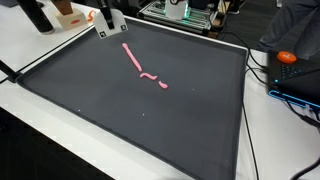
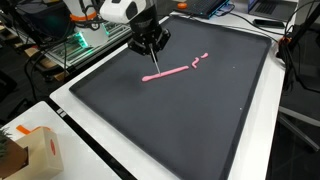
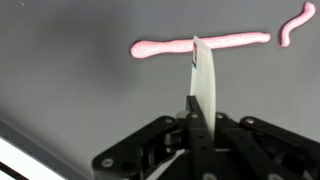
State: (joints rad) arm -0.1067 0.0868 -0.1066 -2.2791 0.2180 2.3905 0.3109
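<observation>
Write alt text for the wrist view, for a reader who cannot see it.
The shut gripper holds a thin white blade, its tip at a long pink strip on a dark mat; a pink curl lies nearby.

3 pink pieces [image 1: 132, 58], 1 white card [image 3: 206, 85], 1 mat [image 1: 200, 120].

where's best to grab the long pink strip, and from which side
Probably grip the pink strip at its middle, from straight above, jaws across the narrow width: it lies flat and straight on the mat, so no side offers an edge. The tool is shut on a white card.
</observation>
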